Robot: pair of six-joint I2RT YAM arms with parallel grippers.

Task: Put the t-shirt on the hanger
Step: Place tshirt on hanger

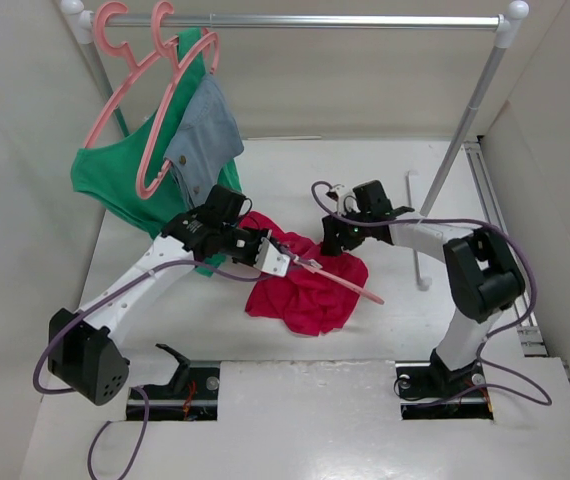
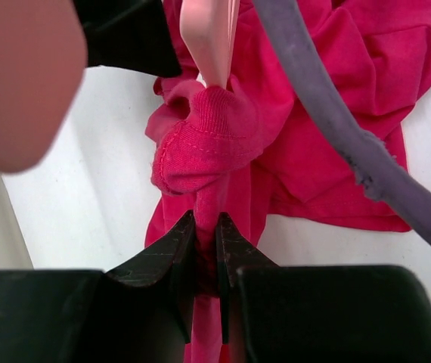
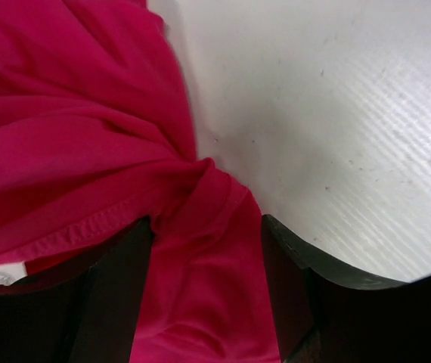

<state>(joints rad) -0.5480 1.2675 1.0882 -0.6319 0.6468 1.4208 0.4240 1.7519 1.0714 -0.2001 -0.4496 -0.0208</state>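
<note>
Your left arm (image 1: pixel 130 295) reaches from its base up and toward the middle, stretched out long and low. Your left gripper (image 2: pixel 206 224) is pinched almost closed, with a fold of the t-shirt (image 2: pixel 336 113) caught between its jaws. Your right arm (image 1: pixel 420 235) bends sharply and reaches in toward the left one, its wrist tipped down. Your right gripper (image 3: pixel 208 227) has its jaws apart, with red cloth filling the gap. It isn't squeezing yet.

A metal clothes rail (image 1: pixel 305 19) stands on the white table (image 1: pixel 295 410); two pink hangers (image 1: pixel 140 172) at its left end carry a green garment (image 1: pixel 115 190) and a denim piece (image 1: pixel 207 135).
</note>
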